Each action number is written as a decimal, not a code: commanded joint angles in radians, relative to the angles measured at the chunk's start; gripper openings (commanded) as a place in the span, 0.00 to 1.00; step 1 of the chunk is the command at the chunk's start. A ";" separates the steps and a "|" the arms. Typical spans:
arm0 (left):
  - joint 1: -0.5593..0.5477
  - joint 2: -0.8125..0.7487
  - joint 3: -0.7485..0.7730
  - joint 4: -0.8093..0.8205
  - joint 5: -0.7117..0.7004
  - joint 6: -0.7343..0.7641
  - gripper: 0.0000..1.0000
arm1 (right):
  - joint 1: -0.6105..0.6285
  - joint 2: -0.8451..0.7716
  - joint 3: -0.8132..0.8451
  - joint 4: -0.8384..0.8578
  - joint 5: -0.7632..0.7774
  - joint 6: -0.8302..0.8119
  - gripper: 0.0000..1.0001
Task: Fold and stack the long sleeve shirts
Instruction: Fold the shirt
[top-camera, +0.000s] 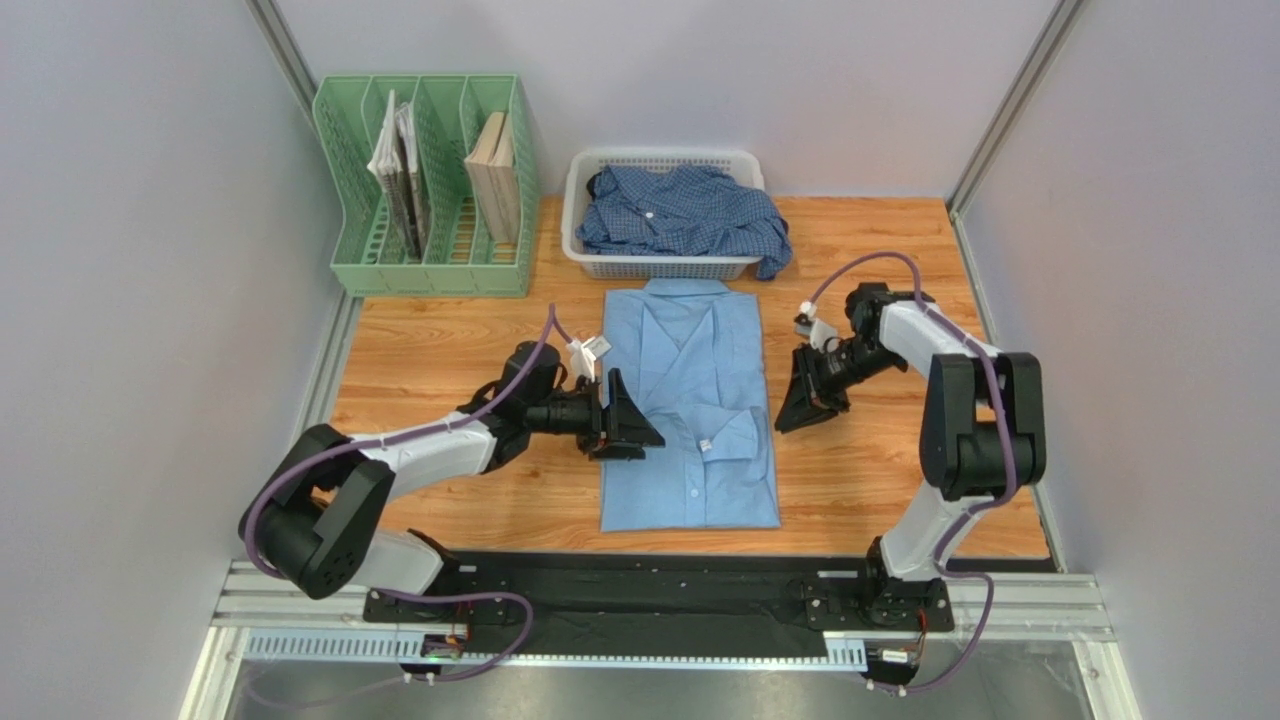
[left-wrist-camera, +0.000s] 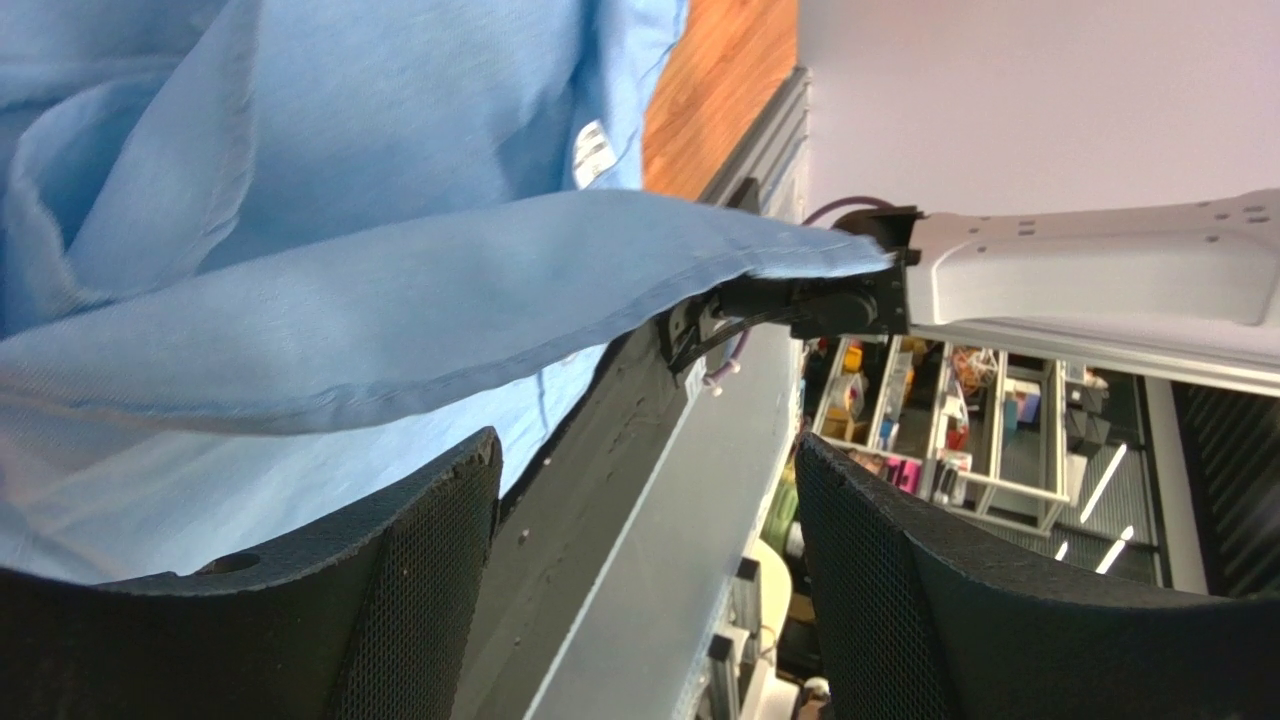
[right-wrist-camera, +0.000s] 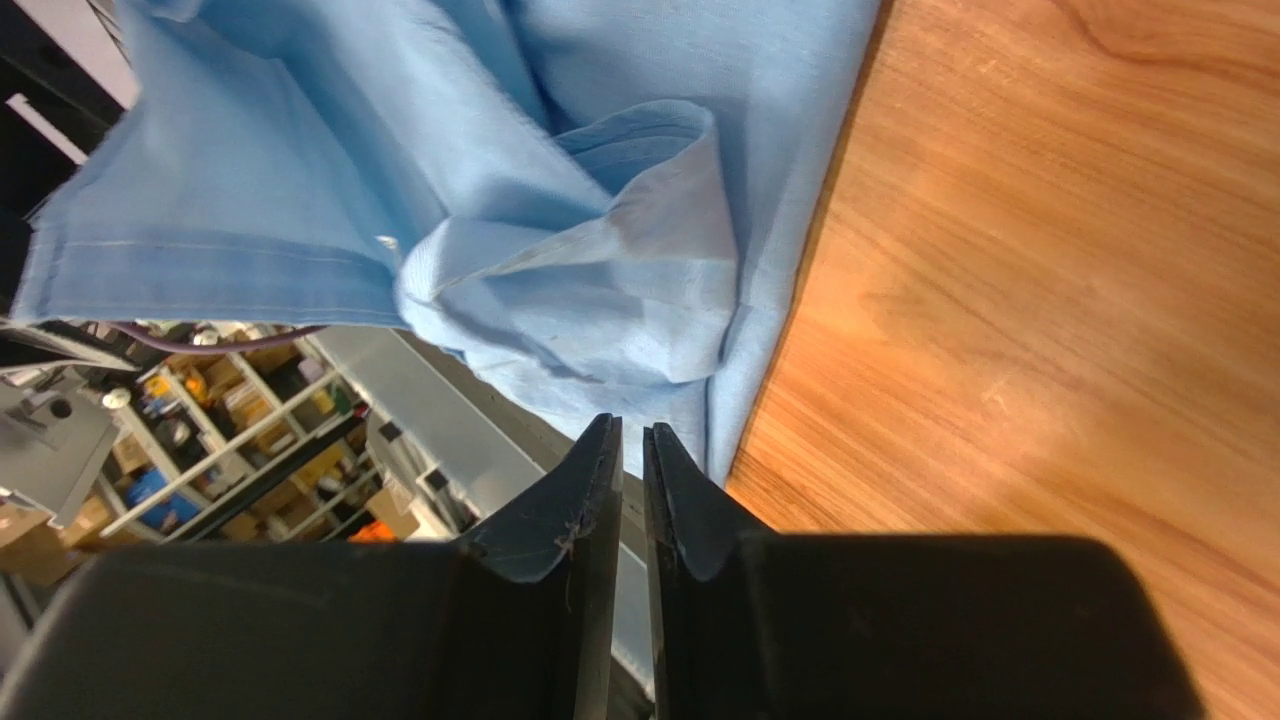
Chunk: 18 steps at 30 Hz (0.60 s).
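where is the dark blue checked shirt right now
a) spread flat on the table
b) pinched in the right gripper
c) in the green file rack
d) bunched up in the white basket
D: the dark blue checked shirt lies crumpled inside the white basket at the far side of the table, with one part hanging over the rim, while the light blue shirt lies flat in front of it.
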 joint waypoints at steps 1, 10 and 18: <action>0.003 -0.032 -0.027 -0.019 -0.011 0.044 0.77 | 0.042 0.063 0.031 0.021 -0.007 0.003 0.16; 0.032 -0.065 -0.033 -0.027 -0.016 0.058 0.79 | 0.236 0.169 0.177 0.037 -0.127 0.062 0.15; 0.038 -0.076 -0.024 0.001 -0.010 0.084 0.80 | 0.260 0.219 0.287 0.123 -0.233 0.187 0.20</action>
